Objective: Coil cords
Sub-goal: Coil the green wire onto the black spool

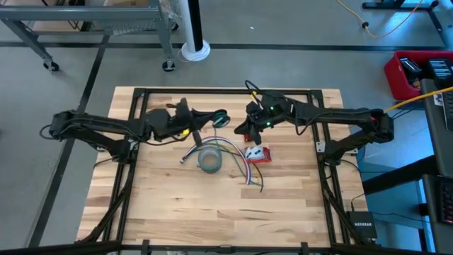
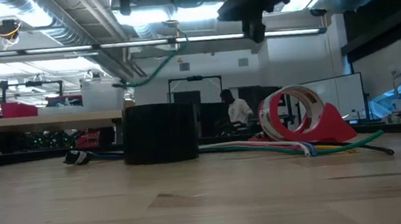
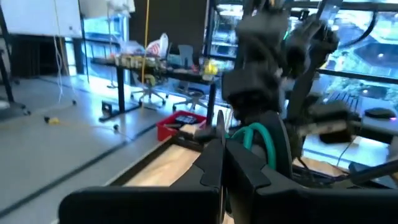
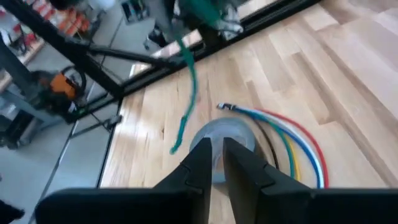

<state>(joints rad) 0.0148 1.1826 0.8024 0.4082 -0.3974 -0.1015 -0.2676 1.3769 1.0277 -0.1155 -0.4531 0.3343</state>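
1. The left gripper [image 1: 212,119] hangs above the bench [image 1: 177,205] near its 11 o'clock part, jaws clamped on the green cord [image 1: 221,118].
2. The cord forms a small loop at those jaws; one end dangles free in the air [image 4: 186,93].
3. The right gripper [image 1: 249,122] hovers just beside it at 3 o'clock; jaws nearly together, nothing seen between them.
4. The grey tape roll [image 1: 209,160] lies on the bench below, coloured wires [image 1: 237,154] beside it.
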